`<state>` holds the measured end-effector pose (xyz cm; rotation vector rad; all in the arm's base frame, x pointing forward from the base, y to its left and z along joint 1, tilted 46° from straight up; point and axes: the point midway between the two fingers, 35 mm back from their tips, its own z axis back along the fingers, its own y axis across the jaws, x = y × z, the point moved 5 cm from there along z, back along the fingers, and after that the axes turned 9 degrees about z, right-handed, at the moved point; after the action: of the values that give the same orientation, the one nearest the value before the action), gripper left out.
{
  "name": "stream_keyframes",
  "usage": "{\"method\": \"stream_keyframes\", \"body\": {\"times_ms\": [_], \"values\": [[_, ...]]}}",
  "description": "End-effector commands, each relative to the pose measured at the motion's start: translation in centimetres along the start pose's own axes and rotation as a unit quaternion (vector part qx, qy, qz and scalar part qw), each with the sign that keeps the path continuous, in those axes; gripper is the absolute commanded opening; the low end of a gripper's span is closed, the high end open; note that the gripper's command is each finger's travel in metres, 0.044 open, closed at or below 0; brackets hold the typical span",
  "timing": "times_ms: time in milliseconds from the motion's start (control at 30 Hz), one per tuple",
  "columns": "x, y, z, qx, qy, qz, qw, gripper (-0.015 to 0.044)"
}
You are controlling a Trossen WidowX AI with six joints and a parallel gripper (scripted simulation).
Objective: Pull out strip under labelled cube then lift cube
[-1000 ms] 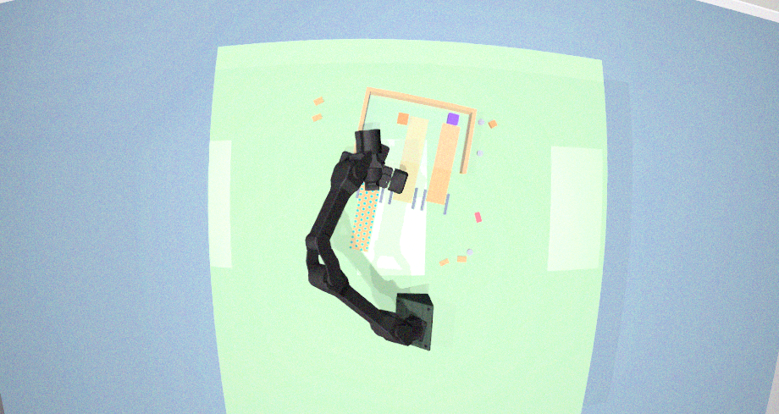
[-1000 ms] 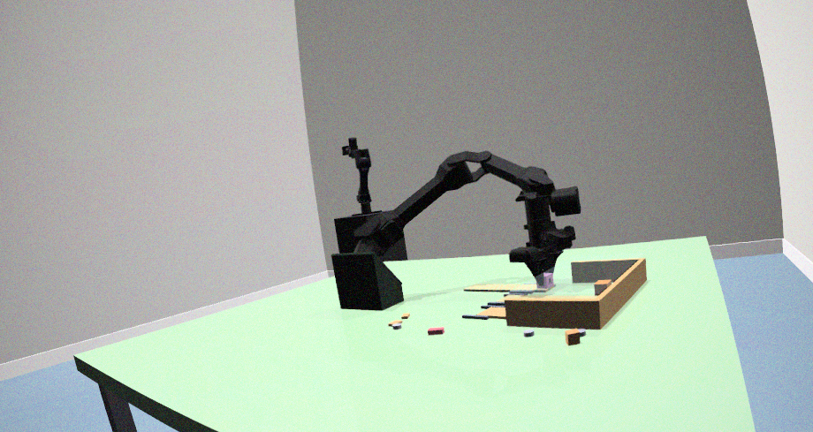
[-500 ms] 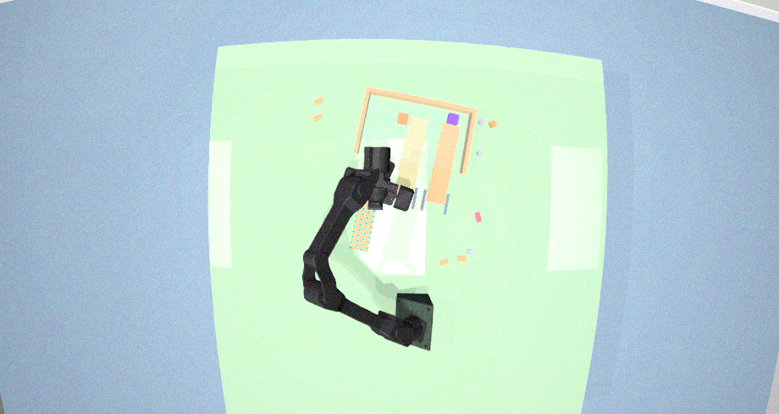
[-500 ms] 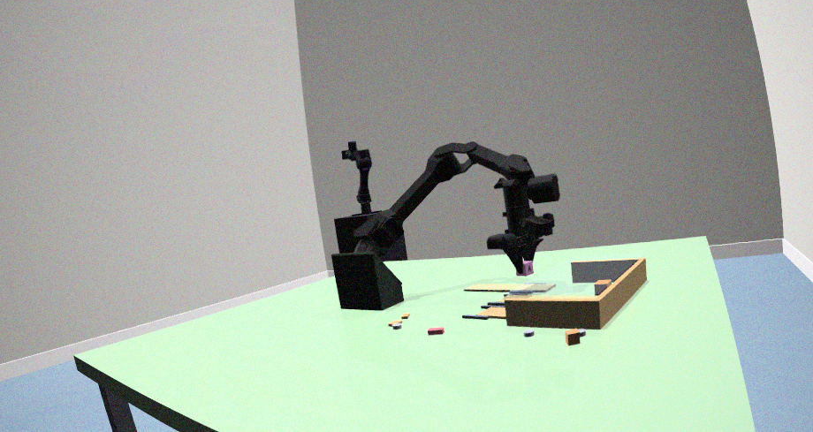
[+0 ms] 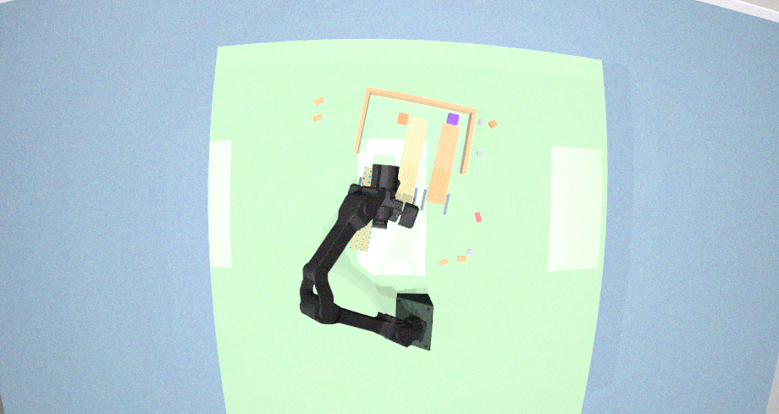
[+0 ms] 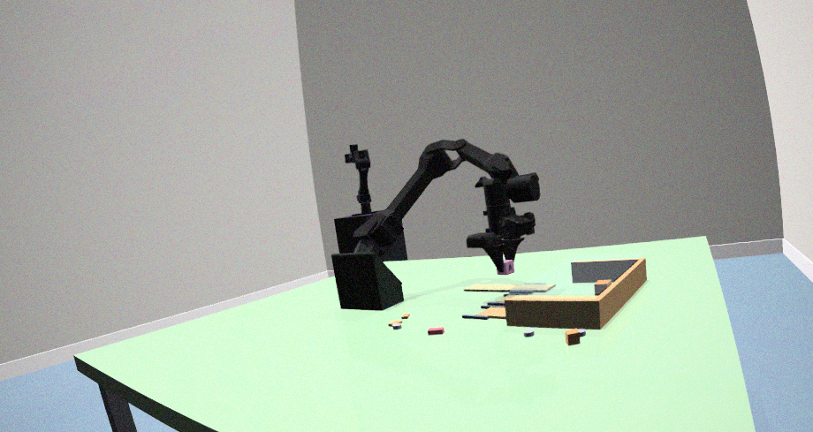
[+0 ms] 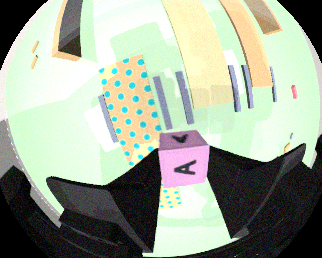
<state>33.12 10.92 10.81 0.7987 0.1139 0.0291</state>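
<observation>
A pink cube [image 6: 505,267] [image 7: 183,167] marked with the letter A is held clear above the table. My gripper [image 6: 505,262] [image 7: 180,151] is shut on it, one finger on each side. In the top view the arm hides the cube. The orange strip with cyan dots [image 5: 361,239] [image 6: 482,287] [image 7: 131,90] lies flat below the gripper, partly under the arm in the top view, between low grey rails. A pale yellow strip [image 5: 413,155] [image 7: 201,55] and a plain orange strip [image 5: 444,163] [image 7: 254,47] lie to its right.
A three-sided wooden wall [image 5: 419,100] [image 6: 551,314] stands around the strips' far ends. An orange cube [image 5: 402,118] [image 6: 603,283] and a purple cube [image 5: 453,118] stand inside it. Small blocks and grey discs lie outside, with a red block [image 5: 477,217] [image 6: 436,330] [image 7: 294,92] at the right.
</observation>
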Motion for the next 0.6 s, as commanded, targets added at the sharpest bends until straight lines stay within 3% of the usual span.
{"method": "stream_keyframes", "body": {"times_ms": [0,567], "values": [[-1.2,-0.6,0.0,0.001,0.0,0.001,1.0,0.0],[-5.4,-2.7,0.6,0.001,0.0,0.0,1.0,0.0]]}}
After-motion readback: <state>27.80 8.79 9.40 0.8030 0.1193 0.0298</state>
